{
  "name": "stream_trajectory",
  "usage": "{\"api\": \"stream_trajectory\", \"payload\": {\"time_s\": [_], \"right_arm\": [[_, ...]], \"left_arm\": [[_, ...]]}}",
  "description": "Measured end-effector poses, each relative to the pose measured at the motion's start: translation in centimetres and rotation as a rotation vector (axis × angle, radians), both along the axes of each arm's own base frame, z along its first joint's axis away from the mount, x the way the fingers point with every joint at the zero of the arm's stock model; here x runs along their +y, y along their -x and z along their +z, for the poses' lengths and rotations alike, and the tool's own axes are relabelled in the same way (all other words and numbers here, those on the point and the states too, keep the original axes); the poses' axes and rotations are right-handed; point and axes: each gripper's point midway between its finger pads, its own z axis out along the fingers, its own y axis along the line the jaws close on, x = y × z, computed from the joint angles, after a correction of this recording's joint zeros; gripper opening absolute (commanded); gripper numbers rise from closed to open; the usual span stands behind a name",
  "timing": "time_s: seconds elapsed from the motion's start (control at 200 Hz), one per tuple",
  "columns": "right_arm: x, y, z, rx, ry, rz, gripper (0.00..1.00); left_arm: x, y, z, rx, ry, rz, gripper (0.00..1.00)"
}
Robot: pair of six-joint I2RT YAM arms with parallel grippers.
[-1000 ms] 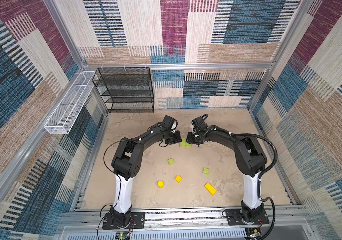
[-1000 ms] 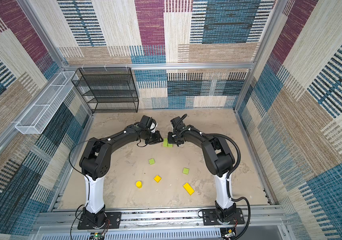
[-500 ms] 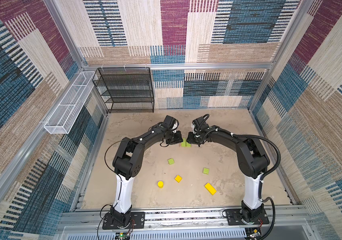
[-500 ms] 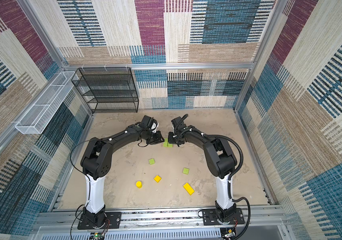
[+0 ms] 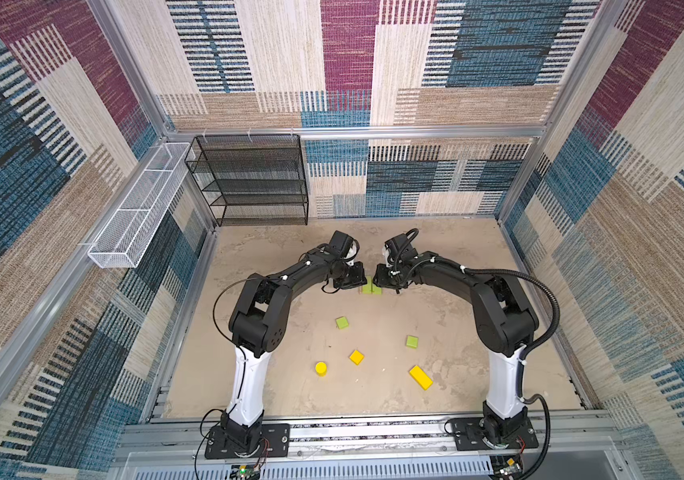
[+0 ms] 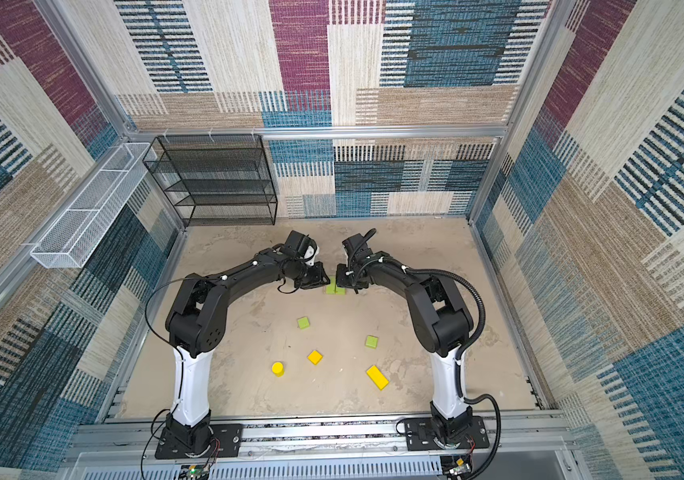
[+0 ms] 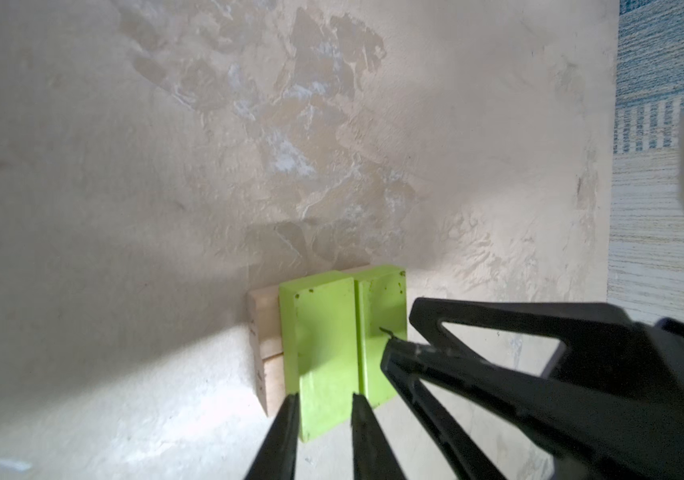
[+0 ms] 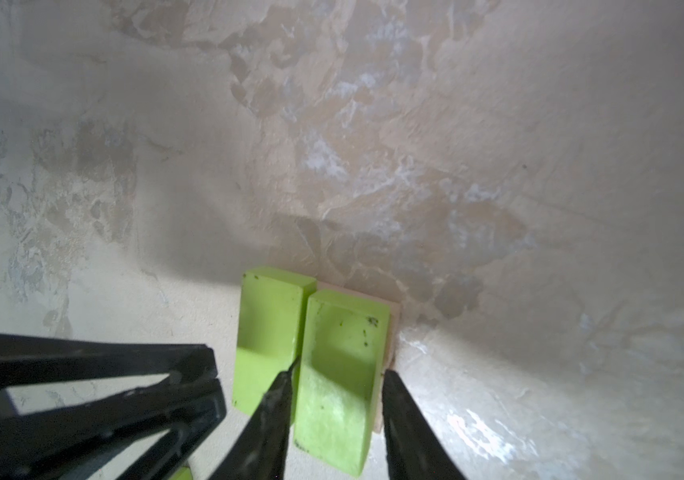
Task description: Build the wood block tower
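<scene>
– Four of nine blocks look placed. Sweeping from the left: white basket (image 5: 132, 220) on the wall and black shelf (image 5: 248, 183) at the back, neither in play. Then the left gripper (image 7: 324, 401), partly open at one end of the left long green block (image 7: 317, 332).

– And that block lies flat on the planks (image 7: 263, 332)?

– Flat, yes, and side by side with the right long green block (image 7: 381, 303), the two touching. The right gripper (image 8: 340, 372) has a finger on each flank of that one, close in, jaws partly apart. Whether it squeezes or merely brackets the block, I cannot tell.

– What's left?

– Five pieces, loose on the table (image 5: 290, 395) nearer the arm bases, well apart from the stack: yellow cylinder (image 5: 320, 368), green cube (image 5: 342, 322), yellow cube (image 5: 356, 356), second green cube (image 5: 411, 341), yellow bar (image 5: 420, 377). I'd call it base and first green layer down, upper layers not begun.

– Which camera earns its pay?

– Both top views give the loose five and the whole arms, but the grippers crowd the stack there and the planks barely show. The left wrist view shows two planks with a seam between them, under the green, and no loose piece. The right wrist view shows only a thin tan edge beside its block.
</scene>
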Motion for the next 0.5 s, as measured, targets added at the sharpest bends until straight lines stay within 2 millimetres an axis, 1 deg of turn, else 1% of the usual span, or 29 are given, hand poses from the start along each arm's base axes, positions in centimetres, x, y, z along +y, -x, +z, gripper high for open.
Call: {"api": "stream_trajectory", "payload": {"time_s": [0.135,0.321,0.501], "right_arm": [[0.0,0.01,-0.05,0.001,0.001,0.0,0.39],[-0.03,0.07,-0.65,0.013,0.006,0.0,0.39],[0.05,-0.07,-0.49,0.008,0.003,0.0,0.38]], "left_arm": [[-0.12,-0.05,-0.07,0.0,0.0,-0.002,0.27],[-0.18,-0.11,-0.25,0.005,-0.003,-0.003,0.26],[-0.16,-0.08,-0.28,0.008,-0.005,-0.003,0.26]]}}
